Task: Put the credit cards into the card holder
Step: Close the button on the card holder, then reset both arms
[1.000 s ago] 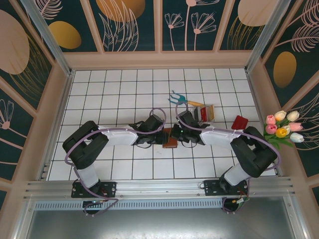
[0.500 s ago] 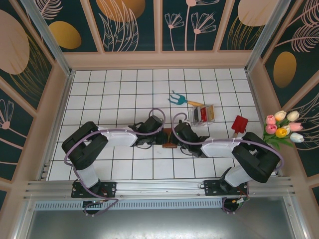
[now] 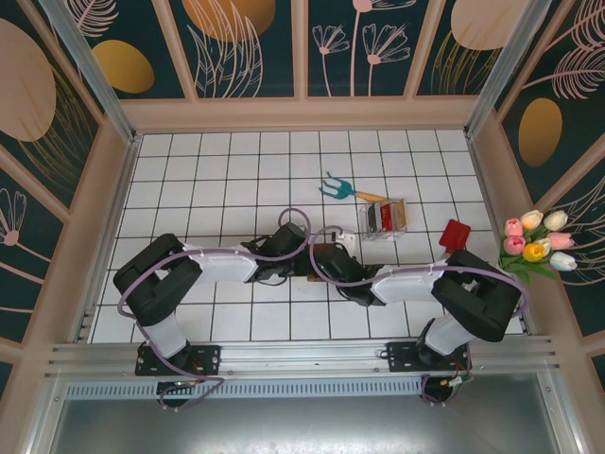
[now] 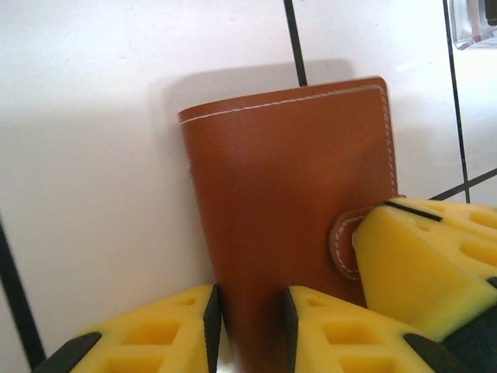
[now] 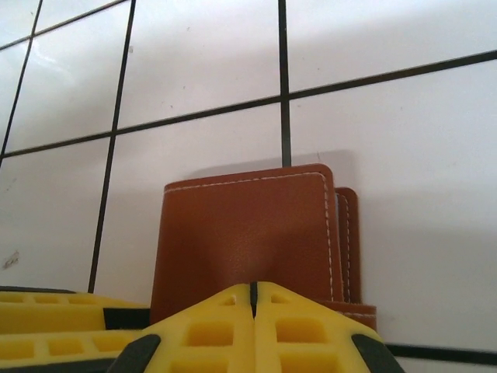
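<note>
White tiled surface (image 3: 189,180), floral walls all round. On the left, your left hand (image 4: 248,334) is open over the wallet (image 4: 287,194), whose near end sits between the two pads, about mid-surface. From that hand the wallet's long axis runs off toward 12 o'clock. It is closed, with its strap (image 4: 345,241) wrapped over the edge at 3 o'clock. Your right hand (image 5: 254,322) is right there, pads pressed together with nothing seen between them, its tip at the strap. Opening the wallet, I'd judge, turns on that strap, and the right hand is the nearer. From above, both wrists cover most of the wallet. At 2 o'clock from it a clear box (image 3: 386,217) holds something red and pale, too small to tell. Your red trowel (image 3: 456,232) lies toward 3 o'clock, well apart.
</note>
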Tool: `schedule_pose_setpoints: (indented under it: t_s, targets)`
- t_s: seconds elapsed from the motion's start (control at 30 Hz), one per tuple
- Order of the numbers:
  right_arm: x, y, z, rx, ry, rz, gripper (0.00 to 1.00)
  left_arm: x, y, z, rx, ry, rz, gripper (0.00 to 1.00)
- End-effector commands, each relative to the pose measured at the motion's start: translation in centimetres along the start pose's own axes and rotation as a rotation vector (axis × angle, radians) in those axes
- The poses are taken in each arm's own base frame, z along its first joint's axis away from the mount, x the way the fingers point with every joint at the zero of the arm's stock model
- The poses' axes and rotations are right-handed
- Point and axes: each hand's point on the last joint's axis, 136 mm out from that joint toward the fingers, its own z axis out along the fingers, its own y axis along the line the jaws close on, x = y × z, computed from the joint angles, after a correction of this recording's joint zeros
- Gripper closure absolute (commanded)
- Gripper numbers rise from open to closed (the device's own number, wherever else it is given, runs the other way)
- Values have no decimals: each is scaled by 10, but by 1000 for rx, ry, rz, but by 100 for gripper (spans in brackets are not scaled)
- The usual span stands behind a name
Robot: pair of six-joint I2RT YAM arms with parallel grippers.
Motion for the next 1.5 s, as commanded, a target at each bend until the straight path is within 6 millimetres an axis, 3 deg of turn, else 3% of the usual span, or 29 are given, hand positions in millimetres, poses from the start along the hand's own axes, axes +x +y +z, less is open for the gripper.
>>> schedule_pose_setpoints:
  t_s: [0.0,0.07,0.13,0.2,0.3,0.37,0.43,0.47,0.5,0.6,0.7,0.83,0.97,1.1,1.23,1.27,1.37,1.47]
  targets:
    - [1,-14,-26,77,81,-82,89,3,36,-18,-150,-48,-16,66]
    - [-47,2,-49,36,-60,-55,77,-16,33,-37,-163,-144,-15,61]
    - [-88,-5,-72,53,-196,-24,65,-36,33,-59,-185,-249,-11,52]
    - [-120,-30,-92,122,-318,11,50,-53,39,-82,-218,-346,-11,48]
    - [-148,-83,-113,315,-460,14,38,-73,62,-115,-288,-466,-29,36]
    - [-158,-99,-118,394,-519,-124,36,-84,85,-138,-354,-543,-38,30]
    - [-160,-112,-116,438,-582,-224,21,-94,114,-166,-446,-633,-47,11]
    - [-159,-118,-112,446,-594,-276,20,-100,129,-184,-500,-689,-47,5]
    - [-160,-128,-109,455,-612,-287,13,-106,144,-204,-557,-749,-53,2]
    - [-167,-144,-106,464,-619,-306,10,-115,184,-253,-690,-916,-93,1]
    - [-171,-182,-114,492,-706,-241,10,-110,223,-281,-811,-1037,-122,1]
    - [-162,-198,-117,392,-776,-231,11,-110,247,-293,-889,-1095,-126,1]
    - [-166,-202,-118,368,-806,-244,11,-113,261,-281,-923,-1136,-83,1]
    - [-178,-201,-112,350,-830,-254,11,-134,258,-266,-915,-1125,36,1]
    - [-187,-200,-104,364,-830,-316,11,-152,252,-272,-823,-1238,81,1]
    - [-189,-203,-101,368,-823,-310,11,-156,254,-265,-794,-1226,85,1]
    - [-191,-206,-96,334,-792,-290,11,-162,258,-252,-762,-1179,102,1]
    - [-192,-210,-95,303,-781,-276,12,-153,254,-255,-705,-1215,126,1]
